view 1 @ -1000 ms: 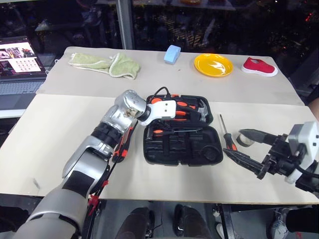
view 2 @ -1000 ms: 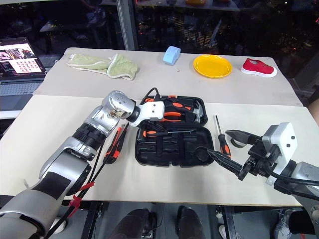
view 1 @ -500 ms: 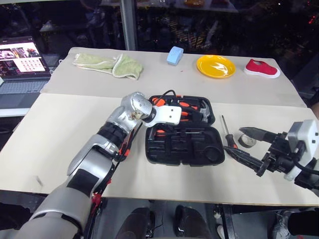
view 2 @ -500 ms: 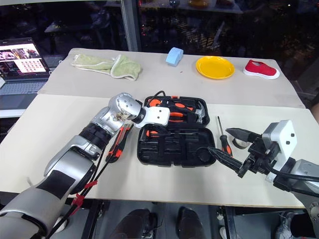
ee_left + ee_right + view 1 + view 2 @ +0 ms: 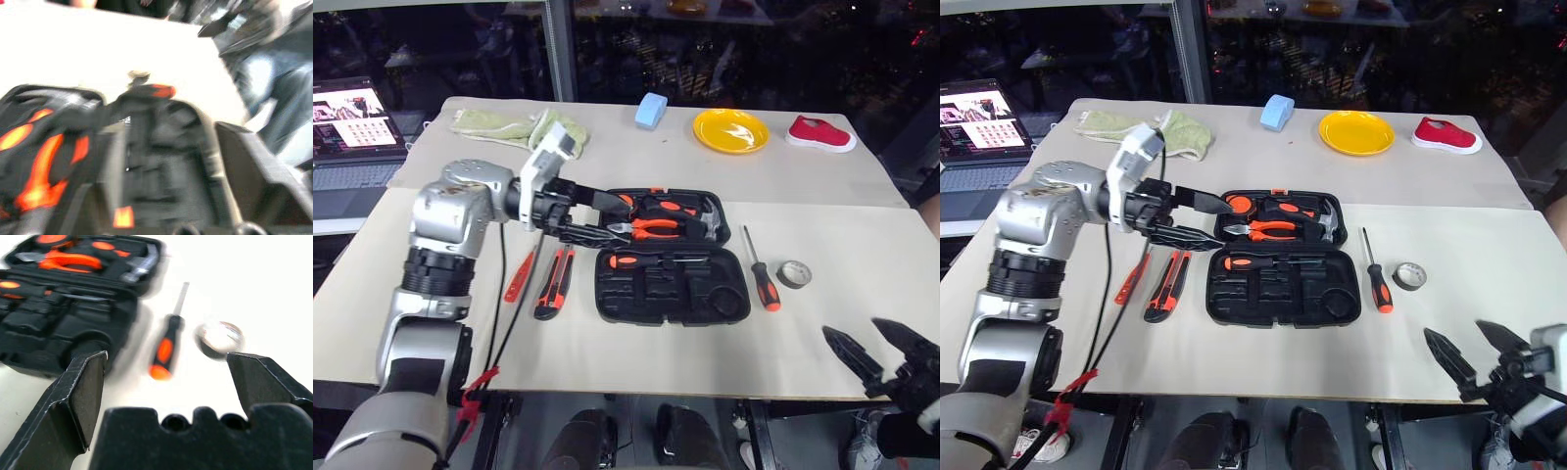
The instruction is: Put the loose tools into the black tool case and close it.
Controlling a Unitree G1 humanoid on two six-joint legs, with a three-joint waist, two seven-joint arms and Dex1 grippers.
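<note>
The black tool case lies open in the middle of the table. It holds orange-handled pliers, a hammer and a black-and-orange screwdriver. My left gripper hovers open and empty over the case's left end, pointing right. To the left of the case lie an orange-black utility knife and a slim orange tester screwdriver. On the right lie another black-and-orange screwdriver and a small grey tape roll. My right gripper is open and empty at the table's near right edge, well short of them.
A green towel, a blue sponge, a yellow plate and a red shoe line the far table. An open laptop stands at the far left. A black cable hangs from my left arm.
My left gripper has opened and pulled up and back to the left from the case, uncovering the knife and tester. My right gripper has drawn back to the near right edge, still open.
</note>
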